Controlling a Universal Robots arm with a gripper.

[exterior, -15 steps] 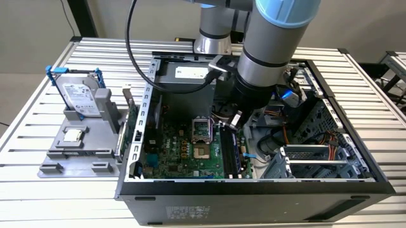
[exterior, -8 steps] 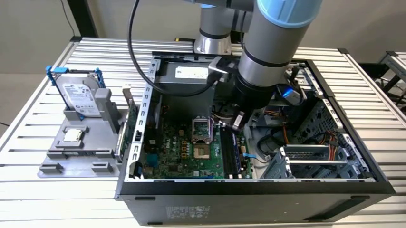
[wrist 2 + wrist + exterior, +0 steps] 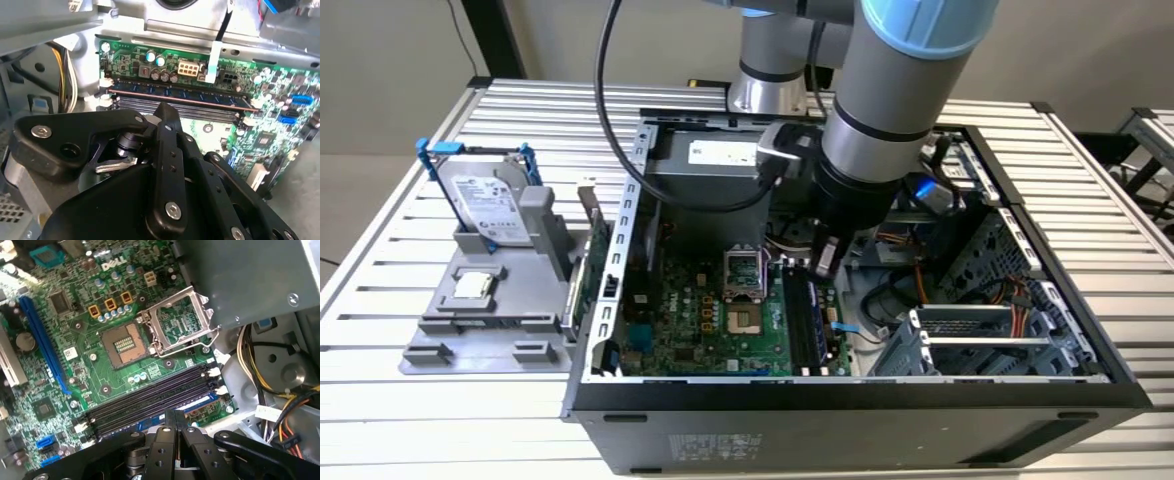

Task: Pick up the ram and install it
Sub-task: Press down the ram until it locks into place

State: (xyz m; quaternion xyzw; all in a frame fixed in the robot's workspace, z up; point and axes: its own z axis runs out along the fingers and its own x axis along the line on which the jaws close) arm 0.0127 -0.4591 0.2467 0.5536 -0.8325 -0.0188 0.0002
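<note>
Our fingers [image 3: 172,421] look pressed together just above the ram [image 3: 177,95], which seems already seated in the outermost slot [image 3: 150,400] of the motherboard [image 3: 90,385], so we should push straight down, evenly along its length.

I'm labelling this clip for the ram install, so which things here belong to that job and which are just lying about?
Part of the job: ram at the memory slots; gripper close over it.
Lying about: hard drive, grey holder, processor socket, cable bundle.
</note>
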